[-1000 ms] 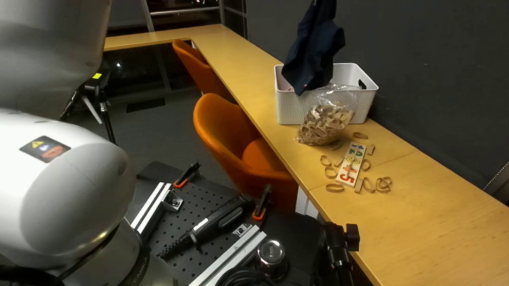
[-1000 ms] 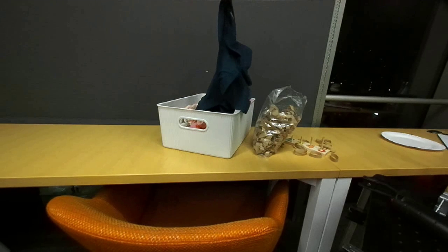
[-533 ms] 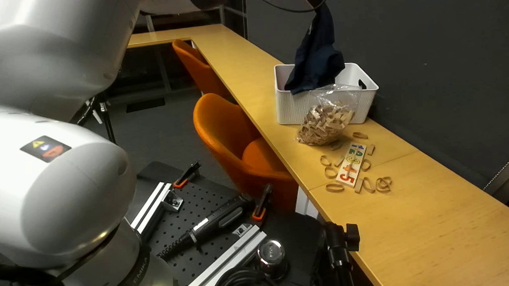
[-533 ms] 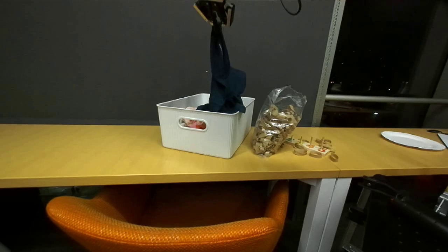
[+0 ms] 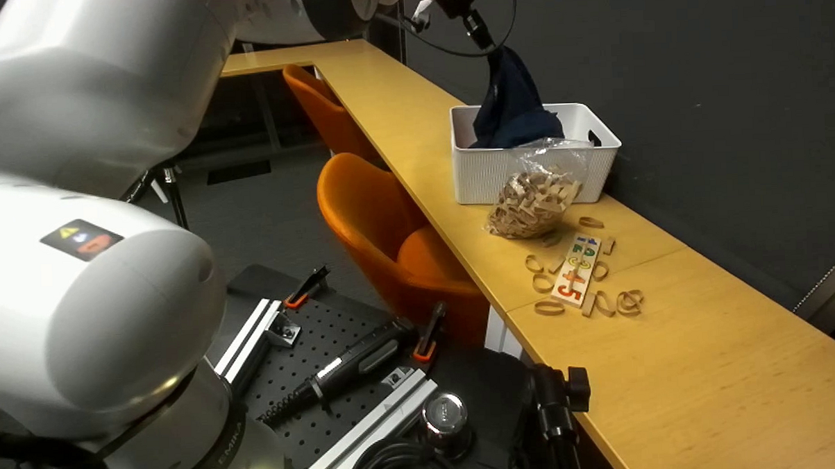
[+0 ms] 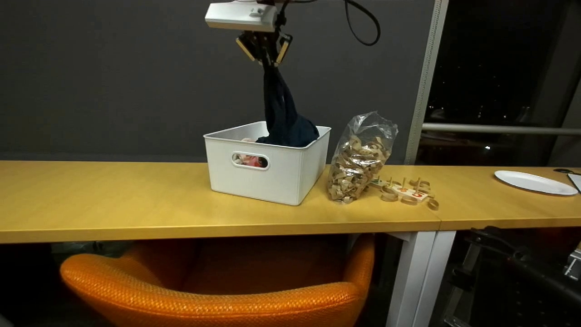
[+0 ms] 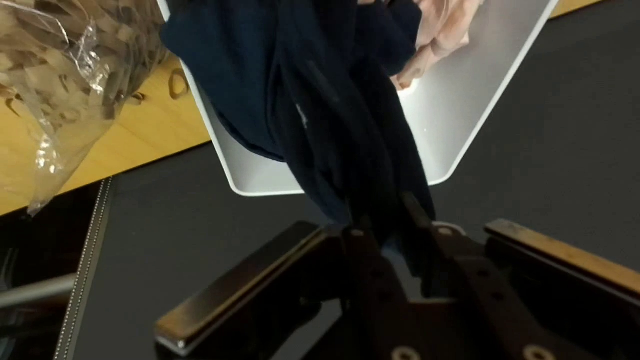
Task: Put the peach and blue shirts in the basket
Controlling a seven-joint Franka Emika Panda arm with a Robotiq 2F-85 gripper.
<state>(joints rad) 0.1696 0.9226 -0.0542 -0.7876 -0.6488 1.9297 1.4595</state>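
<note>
The white basket (image 6: 254,184) stands on the table in both exterior views. Inside it the peach shirt (image 7: 442,37) lies crumpled, partly covered by the blue shirt (image 7: 320,90). That dark cloth rises from the basket in a tall twist, its lower part bunched inside against the wall near the clear bag. Its upper end sits between the fingers of my gripper (image 6: 269,63), which hangs above the basket. In the wrist view my fingertips stand slightly apart with navy cloth filling the space between them. The shadow there hides how tightly they press.
A clear bag of tan rings (image 6: 356,168) leans close beside the basket. Past it lie a number board (image 5: 577,269) and several loose rings. A dark wall (image 5: 662,80) runs behind the table, and an orange chair (image 5: 389,228) is at its front edge. A white plate (image 6: 534,182) lies farther along.
My gripper has come down into both exterior views, shifting left in one. The blue shirt has sunk with it, and its hem, earlier over the rim, now bunches inside the basket.
</note>
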